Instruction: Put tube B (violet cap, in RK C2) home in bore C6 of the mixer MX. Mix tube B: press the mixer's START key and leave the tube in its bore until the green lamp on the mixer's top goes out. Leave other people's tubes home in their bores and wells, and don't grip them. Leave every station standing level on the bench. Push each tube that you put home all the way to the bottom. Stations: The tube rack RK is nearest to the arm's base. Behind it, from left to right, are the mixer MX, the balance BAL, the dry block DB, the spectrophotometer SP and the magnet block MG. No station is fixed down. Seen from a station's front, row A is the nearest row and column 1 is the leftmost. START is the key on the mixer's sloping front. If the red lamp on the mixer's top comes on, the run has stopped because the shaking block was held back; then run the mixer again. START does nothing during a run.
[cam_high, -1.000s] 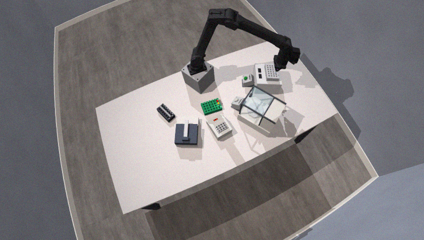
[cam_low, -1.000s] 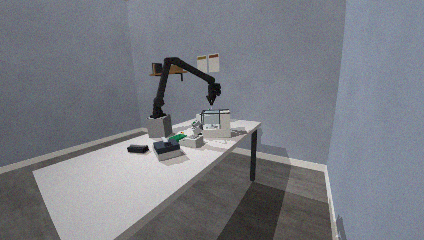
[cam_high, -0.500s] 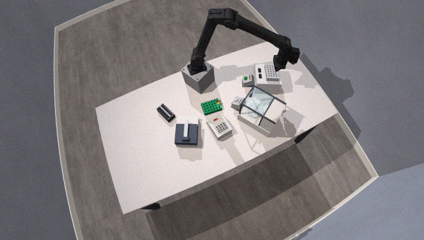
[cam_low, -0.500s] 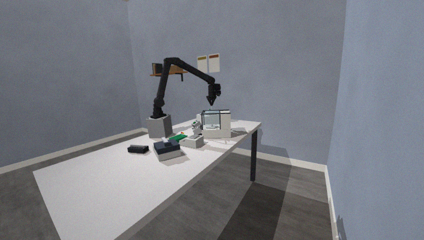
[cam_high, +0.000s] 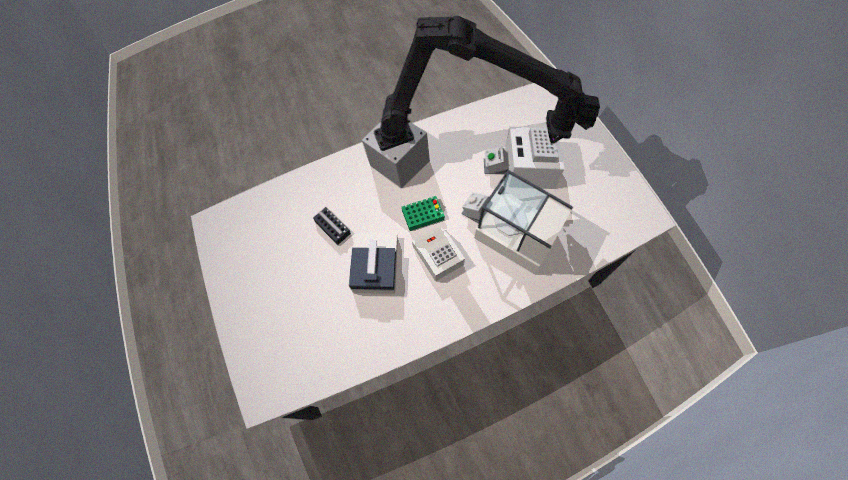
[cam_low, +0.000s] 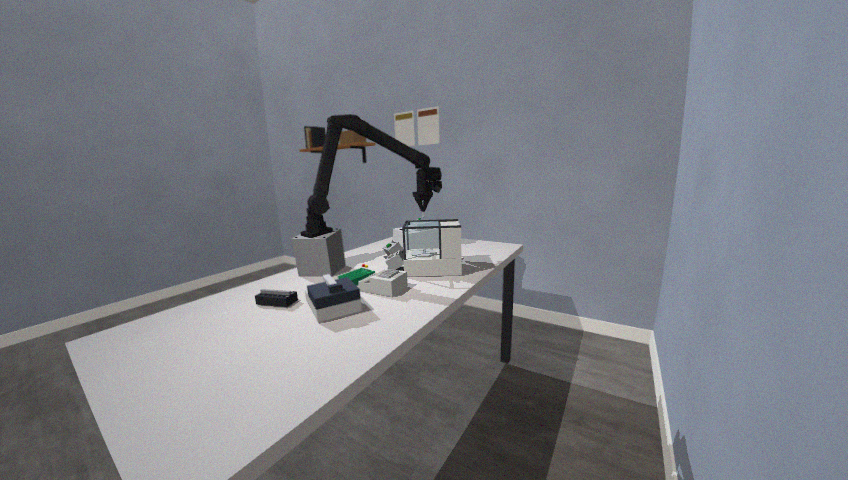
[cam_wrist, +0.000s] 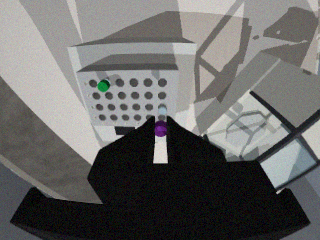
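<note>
My gripper (cam_wrist: 160, 121) is shut on tube B; its violet cap (cam_wrist: 160, 129) shows between the fingertips. The tube hangs down, and its pale lower end (cam_wrist: 162, 110) is over the right-hand column of bores in the mixer MX (cam_wrist: 127, 100). The tube is above the block, not in a bore. In the top view the gripper (cam_high: 556, 137) hovers over the right edge of the mixer (cam_high: 529, 147). In the exterior view the gripper (cam_low: 423, 208) hangs a little above the stations. A green-capped tube (cam_wrist: 103, 86) sits in a bore at the mixer's far left. The mixer's sloping front is hidden under my fingers.
The glass-walled balance (cam_high: 520, 217) stands close beside the mixer. A small box with a green button (cam_high: 492, 157) and a box with a knob (cam_high: 474, 205) are nearby. The green rack RK (cam_high: 423, 212), dry block (cam_high: 439, 252), spectrophotometer (cam_high: 376, 267) and magnet block (cam_high: 332, 225) stand further off.
</note>
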